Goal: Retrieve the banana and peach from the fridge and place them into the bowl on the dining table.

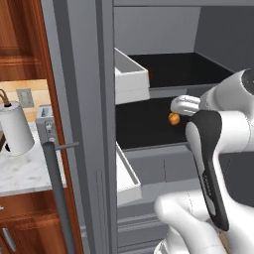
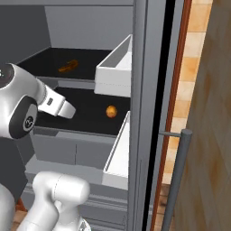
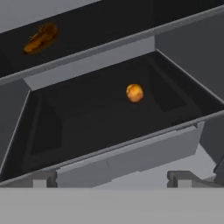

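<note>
Early stage, by the look of it: fridge (image 2: 149, 67) doors open, both fruits on their shelves, nothing picked yet. Bowl and dining table not in frame, so no placing verified.

Left to right in hand view:
- banana (image 3: 40, 38) upper left of frame, lying on the upper dark shelf (image 3: 109, 22), well apart from the gripper.
- peach (image 3: 134, 93) just right of centre, sitting on the lower dark shelf (image 3: 100, 113) (one level below the banana), resting alone.
- gripper (image 3: 113, 180) along the bottom edge, fingertips spread wide, empty, short of the shelf lip and not touching anything.

Right base view: banana upper left, peach at centre, white door bin (image 2: 115, 67) right of them, second bin (image 2: 118, 153) lower down.

Counts: 1 banana, 1 peach, 2 dark shelves visible, 2 white door bins, 1 gripper.

Left to do (judgement): reach in, grab peach likely first since the hand lines up with it, carry to bowl, return for banana. Both pick-and-place cycles outstanding.
</note>
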Available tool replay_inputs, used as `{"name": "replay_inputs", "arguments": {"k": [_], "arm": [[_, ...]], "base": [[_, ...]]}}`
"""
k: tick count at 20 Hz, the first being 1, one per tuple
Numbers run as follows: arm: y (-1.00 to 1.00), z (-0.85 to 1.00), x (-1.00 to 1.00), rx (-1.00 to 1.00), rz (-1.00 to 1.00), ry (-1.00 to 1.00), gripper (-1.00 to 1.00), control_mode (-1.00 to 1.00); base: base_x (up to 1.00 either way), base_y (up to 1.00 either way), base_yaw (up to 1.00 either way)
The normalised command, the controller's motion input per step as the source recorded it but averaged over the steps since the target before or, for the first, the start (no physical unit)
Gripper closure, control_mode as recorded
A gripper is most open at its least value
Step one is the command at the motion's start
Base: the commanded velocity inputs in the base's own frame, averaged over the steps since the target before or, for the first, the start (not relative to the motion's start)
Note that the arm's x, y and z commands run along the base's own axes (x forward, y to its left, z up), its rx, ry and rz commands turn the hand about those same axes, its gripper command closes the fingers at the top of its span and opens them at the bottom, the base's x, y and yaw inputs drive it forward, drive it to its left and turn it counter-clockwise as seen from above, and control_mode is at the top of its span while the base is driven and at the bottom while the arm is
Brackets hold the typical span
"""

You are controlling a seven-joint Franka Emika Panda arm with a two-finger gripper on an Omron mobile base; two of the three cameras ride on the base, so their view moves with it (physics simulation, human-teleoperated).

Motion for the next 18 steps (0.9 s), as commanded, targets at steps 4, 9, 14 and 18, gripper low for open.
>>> {"name": "replay_inputs", "arguments": {"k": [4,9,14,18], "arm": [[0.13,0.14,0.31,0.00,0.09,0.00,-1.00,-1.00],[0.17,0.18,0.33,-0.04,0.10,0.00,-1.00,-1.00],[0.28,0.06,0.39,-0.10,0.05,-0.05,-1.00,-1.00],[0.28,0.14,0.33,-0.13,0.05,-0.12,-1.00,-1.00]], "base": [[0.00,0.00,0.00],[0.00,0.00,0.00],[0.00,0.00,0.00],[0.00,0.00,0.00]]}}
